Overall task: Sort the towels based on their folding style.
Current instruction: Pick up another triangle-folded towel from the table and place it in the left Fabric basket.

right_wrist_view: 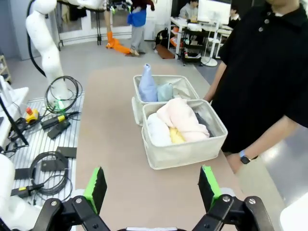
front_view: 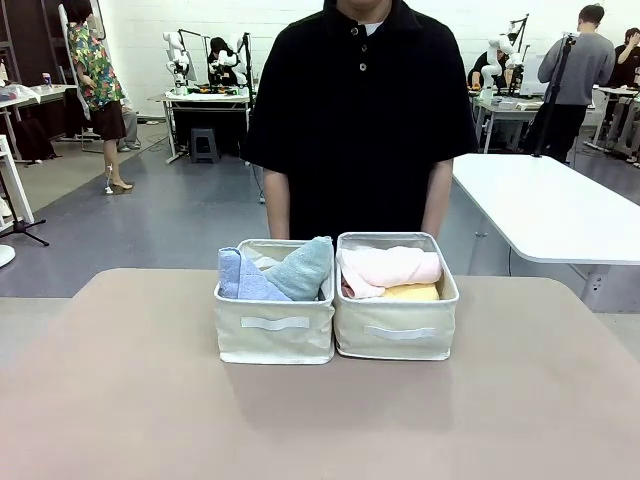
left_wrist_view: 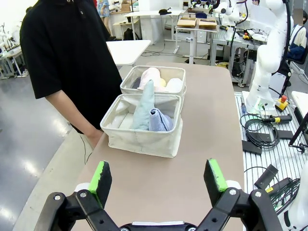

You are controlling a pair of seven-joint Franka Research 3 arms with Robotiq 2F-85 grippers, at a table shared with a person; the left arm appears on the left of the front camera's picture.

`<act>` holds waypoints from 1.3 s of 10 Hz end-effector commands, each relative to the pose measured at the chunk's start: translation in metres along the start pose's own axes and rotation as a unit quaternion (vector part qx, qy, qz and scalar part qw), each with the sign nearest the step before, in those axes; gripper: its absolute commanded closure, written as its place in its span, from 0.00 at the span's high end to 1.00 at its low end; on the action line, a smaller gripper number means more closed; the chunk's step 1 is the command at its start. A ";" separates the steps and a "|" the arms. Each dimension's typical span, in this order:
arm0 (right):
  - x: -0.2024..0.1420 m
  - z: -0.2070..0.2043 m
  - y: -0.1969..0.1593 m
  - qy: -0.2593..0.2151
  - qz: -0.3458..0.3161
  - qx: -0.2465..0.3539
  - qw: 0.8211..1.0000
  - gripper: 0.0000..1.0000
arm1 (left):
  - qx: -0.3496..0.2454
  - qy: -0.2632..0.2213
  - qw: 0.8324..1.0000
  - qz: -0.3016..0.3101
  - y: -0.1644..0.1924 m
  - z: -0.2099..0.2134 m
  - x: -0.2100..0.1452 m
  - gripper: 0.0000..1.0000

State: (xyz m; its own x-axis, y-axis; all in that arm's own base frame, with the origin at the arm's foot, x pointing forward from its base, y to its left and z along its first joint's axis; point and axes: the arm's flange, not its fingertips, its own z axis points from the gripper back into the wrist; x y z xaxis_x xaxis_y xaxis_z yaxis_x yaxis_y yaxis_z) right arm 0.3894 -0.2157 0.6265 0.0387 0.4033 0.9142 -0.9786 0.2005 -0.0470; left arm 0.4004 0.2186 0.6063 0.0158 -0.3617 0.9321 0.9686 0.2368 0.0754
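Observation:
Two cream fabric baskets stand side by side at the table's far edge. The left basket (front_view: 275, 335) holds two cone-folded towels: a lavender-blue one (front_view: 240, 278) and a grey-green one (front_view: 303, 268). In the right basket (front_view: 396, 340) lie rolled towels: a pink one (front_view: 390, 268) on top, a yellow one (front_view: 411, 292) under it, a white one (right_wrist_view: 158, 130) and a dark grey one (right_wrist_view: 202, 122) beside them. My left gripper (left_wrist_view: 158, 179) is open over bare table, well short of the baskets. My right gripper (right_wrist_view: 152, 185) is open too, holding nothing, back from the baskets.
A person in a black shirt (front_view: 360, 110) stands right behind the baskets, arms hanging at the table's far edge. The tan tabletop (front_view: 320, 420) in front of the baskets is bare. Cables and the other arm's base (left_wrist_view: 262, 72) sit off the table's side.

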 end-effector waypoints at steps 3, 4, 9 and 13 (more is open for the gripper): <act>0.001 0.002 0.007 0.004 -0.001 0.002 1.000 1.00 | 0.003 0.010 1.000 -0.005 -0.003 -0.001 0.000 1.00; 0.001 0.002 0.007 0.004 -0.001 0.002 1.000 1.00 | 0.003 0.010 1.000 -0.005 -0.003 -0.001 0.000 1.00; 0.001 0.002 0.007 0.004 -0.001 0.002 1.000 1.00 | 0.003 0.010 1.000 -0.005 -0.003 -0.001 0.000 1.00; 0.001 0.002 0.007 0.004 -0.001 0.002 1.000 1.00 | 0.003 0.010 1.000 -0.005 -0.003 -0.001 0.000 1.00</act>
State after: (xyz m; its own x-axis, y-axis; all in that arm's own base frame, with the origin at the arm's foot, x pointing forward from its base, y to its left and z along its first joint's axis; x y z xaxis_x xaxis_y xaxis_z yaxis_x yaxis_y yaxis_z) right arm 0.3840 -0.2167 0.6295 0.0557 0.4179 0.9068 -0.9775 0.2080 -0.0358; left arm 0.4004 0.2186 0.6063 0.0159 -0.3617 0.9321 0.9686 0.2369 0.0754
